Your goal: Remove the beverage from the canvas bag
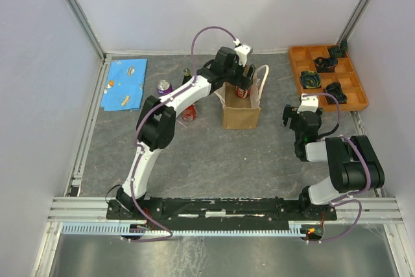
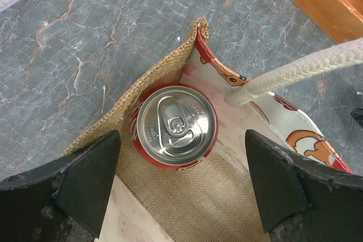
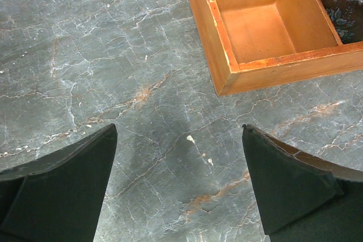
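The tan canvas bag (image 1: 240, 112) stands upright at the table's middle back, with white rope handles (image 1: 262, 77). A red beverage can (image 2: 174, 126) with a silver top stands inside the bag against its woven wall (image 2: 148, 80); it also shows in the top view (image 1: 242, 91). My left gripper (image 2: 182, 179) is open above the bag's mouth, jaws wide, the can just ahead of the gap and untouched. A rope handle (image 2: 295, 69) crosses to its right. My right gripper (image 3: 180, 182) is open and empty over bare table, right of the bag.
An orange compartment tray (image 1: 303, 58) holding dark items sits at the back right; its corner shows in the right wrist view (image 3: 227, 77). A purple can (image 1: 164, 87), a dark bottle (image 1: 186, 75) and a red can (image 1: 189, 113) stand left of the bag. A blue cloth (image 1: 125, 84) lies far left.
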Motion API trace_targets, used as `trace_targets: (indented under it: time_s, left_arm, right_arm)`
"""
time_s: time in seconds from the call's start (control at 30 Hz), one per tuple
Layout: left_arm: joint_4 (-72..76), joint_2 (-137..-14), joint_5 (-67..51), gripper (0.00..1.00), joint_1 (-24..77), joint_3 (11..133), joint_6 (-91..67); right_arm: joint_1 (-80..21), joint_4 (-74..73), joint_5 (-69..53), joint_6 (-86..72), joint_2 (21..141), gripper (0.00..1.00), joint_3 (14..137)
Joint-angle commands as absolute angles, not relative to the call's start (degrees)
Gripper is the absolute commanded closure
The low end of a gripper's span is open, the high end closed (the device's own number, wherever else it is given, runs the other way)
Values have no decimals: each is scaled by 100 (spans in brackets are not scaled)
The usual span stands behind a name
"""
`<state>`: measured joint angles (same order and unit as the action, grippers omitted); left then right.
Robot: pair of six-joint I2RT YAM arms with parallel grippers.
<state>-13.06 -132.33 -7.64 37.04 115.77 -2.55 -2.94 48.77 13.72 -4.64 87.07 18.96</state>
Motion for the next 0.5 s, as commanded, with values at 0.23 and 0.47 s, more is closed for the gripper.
trace_targets:
  time_s: [0.23,0.47]
  left_arm:
    - [-1111,-13762,-522,5,3729,11865,-457]
    - [-882,-13836,-247,5,3762,11873,-284]
  right_arm:
    - [-280,5021,1326,-433,8652,1,2057]
    - [-275,5019,1327,-443,8654,1,2057]
